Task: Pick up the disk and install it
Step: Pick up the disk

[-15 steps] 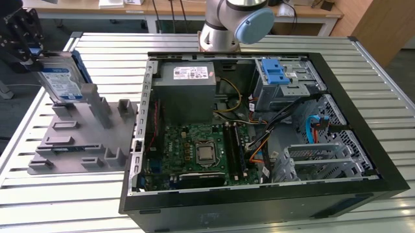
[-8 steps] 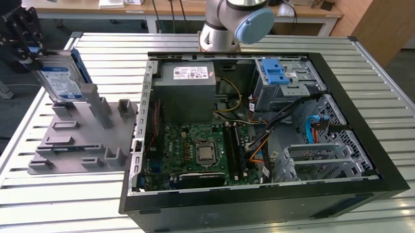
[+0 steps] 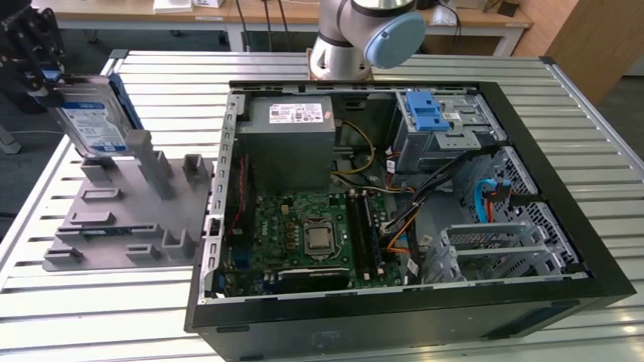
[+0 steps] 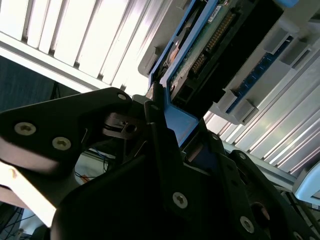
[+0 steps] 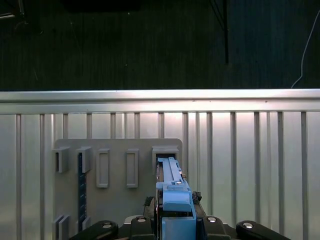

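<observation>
In the exterior view the disk (image 3: 93,122) stands on edge at the far left, white-and-blue label showing, blue rails along its edges. Its lower end sits at the tall posts of the grey holder plate (image 3: 131,215). My gripper (image 3: 48,81) comes from above and is shut on the disk's upper edge. In the first wrist view the disk's blue rail (image 5: 172,192) runs between my black fingers (image 5: 145,222), over the holder plate (image 5: 117,205). In the second wrist view the disk's circuit-board side (image 4: 210,42) shows beyond the closed fingers (image 4: 165,165).
An open computer case (image 3: 563,204) lies at the exterior view's right of the holder. Inside are a power supply (image 3: 292,121), a motherboard (image 3: 307,234), a metal drive bay with a blue latch (image 3: 427,117) and loose cables. The arm's base (image 3: 363,34) stands behind. The table is slatted aluminium (image 3: 111,317).
</observation>
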Motion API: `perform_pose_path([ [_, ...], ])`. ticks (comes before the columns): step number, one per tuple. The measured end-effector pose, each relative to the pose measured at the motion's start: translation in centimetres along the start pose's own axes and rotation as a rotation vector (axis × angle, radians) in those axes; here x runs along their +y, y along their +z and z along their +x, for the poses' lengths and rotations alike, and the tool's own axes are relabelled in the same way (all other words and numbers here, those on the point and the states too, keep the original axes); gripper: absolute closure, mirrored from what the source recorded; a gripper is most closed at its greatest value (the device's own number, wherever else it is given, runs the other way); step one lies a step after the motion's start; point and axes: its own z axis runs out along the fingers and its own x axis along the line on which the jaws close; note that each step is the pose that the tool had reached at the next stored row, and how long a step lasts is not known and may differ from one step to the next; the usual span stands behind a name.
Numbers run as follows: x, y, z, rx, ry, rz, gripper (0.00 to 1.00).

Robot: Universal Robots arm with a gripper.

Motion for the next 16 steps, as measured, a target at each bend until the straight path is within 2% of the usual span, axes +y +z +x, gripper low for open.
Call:
perform_pose_path([
  [16, 0.00, -0.88, 0.00, 0.0000, 0.000, 0.0000, 0.64],
])
